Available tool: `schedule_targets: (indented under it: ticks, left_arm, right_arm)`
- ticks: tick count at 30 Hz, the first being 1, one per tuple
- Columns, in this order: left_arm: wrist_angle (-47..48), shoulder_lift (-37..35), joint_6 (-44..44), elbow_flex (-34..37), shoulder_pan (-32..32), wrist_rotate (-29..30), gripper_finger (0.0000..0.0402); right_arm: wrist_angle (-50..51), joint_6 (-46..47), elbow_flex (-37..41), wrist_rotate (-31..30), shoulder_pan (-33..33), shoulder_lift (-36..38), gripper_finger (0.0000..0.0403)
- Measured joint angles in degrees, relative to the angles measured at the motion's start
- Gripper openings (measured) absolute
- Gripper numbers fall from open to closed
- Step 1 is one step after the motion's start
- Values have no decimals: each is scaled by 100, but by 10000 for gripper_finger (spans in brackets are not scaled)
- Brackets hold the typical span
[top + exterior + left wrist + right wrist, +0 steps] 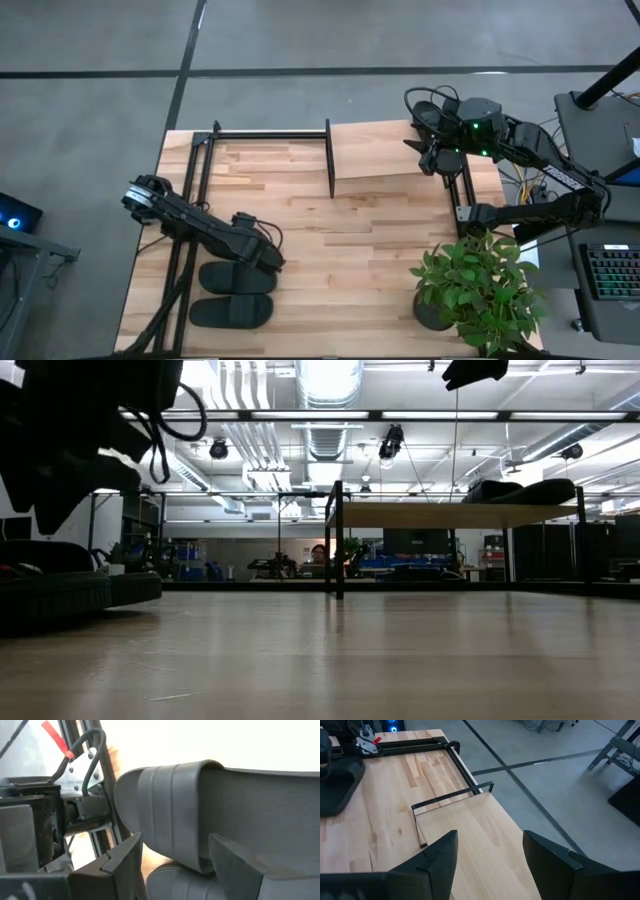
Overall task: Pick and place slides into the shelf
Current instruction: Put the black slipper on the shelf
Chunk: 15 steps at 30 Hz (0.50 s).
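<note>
Left gripper [262, 255], jaws apart, poised at slide [236, 277]: grasp step. Next: close on strap, carry to shelf [385, 150]. Right gripper [437, 157], jaws apart, above shelf.

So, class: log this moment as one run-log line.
left gripper: open, at slides on table | right gripper: open, above shelf | slides on shelf

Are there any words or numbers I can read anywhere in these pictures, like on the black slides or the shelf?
None can be read.
The slides show no words or brand.
The shelf has a bare wood top.
The keyboard keys are too small to read.
The room behind the table in the low view has shapes too far off to read.
</note>
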<state>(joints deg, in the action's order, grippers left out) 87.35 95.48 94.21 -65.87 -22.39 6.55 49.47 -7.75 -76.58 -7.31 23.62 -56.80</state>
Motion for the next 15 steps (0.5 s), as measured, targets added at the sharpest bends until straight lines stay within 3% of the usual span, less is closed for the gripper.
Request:
schedule_targets:
  ticks: [15]
  left_arm:
    - [-492,0,149,594,33,76,212]
  right_arm:
    - [2,-40,0,0,0,0,215]
